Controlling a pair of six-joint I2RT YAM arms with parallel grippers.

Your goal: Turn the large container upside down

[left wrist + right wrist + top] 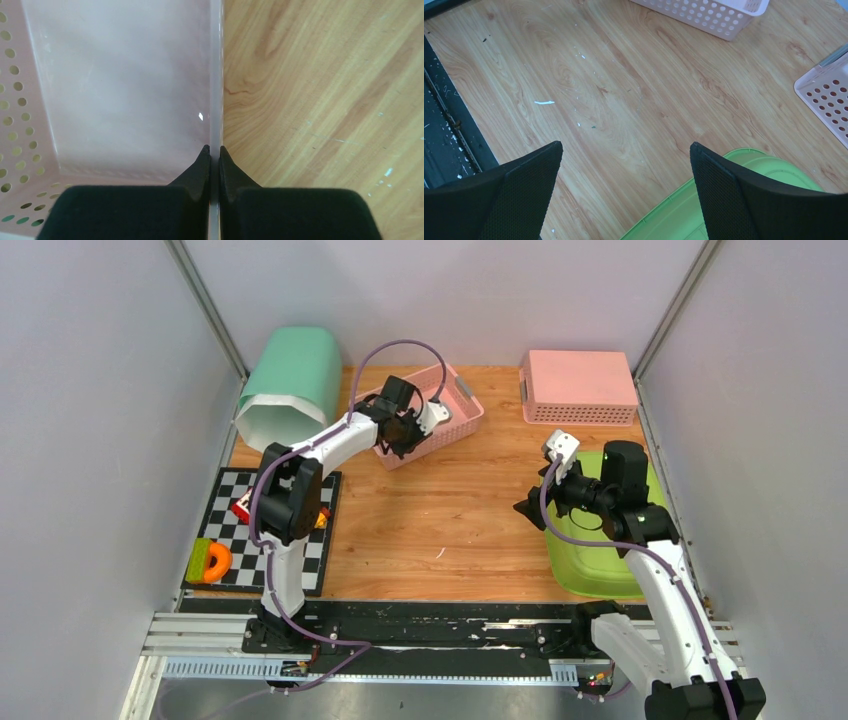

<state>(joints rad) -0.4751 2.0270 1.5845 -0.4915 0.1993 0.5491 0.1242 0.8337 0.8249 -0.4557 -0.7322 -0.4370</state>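
The pink perforated basket (455, 420) sits at the back centre of the wooden table, open side up and a little tilted. My left gripper (405, 432) is shut on its near rim. In the left wrist view the fingertips (214, 149) pinch the thin wall (215, 75), with the basket's inside on the left and bare wood on the right. The basket's corner also shows in the right wrist view (704, 12). My right gripper (530, 508) is open and empty, above bare wood (626, 146) at the edge of a green tub (674, 215).
The green tub (590, 560) lies at the right front under my right arm. A second pink basket (578, 385) stands upside down at the back right. A teal bin (290, 380) lies on its side at the back left. A checkered mat (225, 495) with toys (212, 560) is at the left.
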